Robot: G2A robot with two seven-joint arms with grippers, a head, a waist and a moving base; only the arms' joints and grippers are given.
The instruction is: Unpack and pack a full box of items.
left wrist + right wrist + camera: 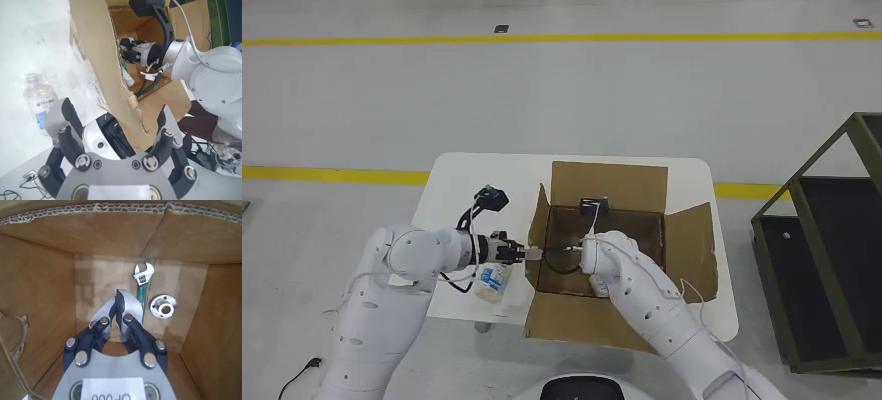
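An open cardboard box stands on the white table. On its floor lie a green-handled adjustable wrench and a round metal flange. My right gripper is down inside the box, shut with nothing between its fingers, just beside the wrench handle; the left wrist view shows the same gripper near the box's left wall. My left gripper is open at the box's left flap, whose torn edge lies between the fingers; in the top view this gripper is at that flap.
A clear plastic bottle with a blue and white label lies on the table beside the left arm, also in the left wrist view. A green metal frame stands on the floor right of the table.
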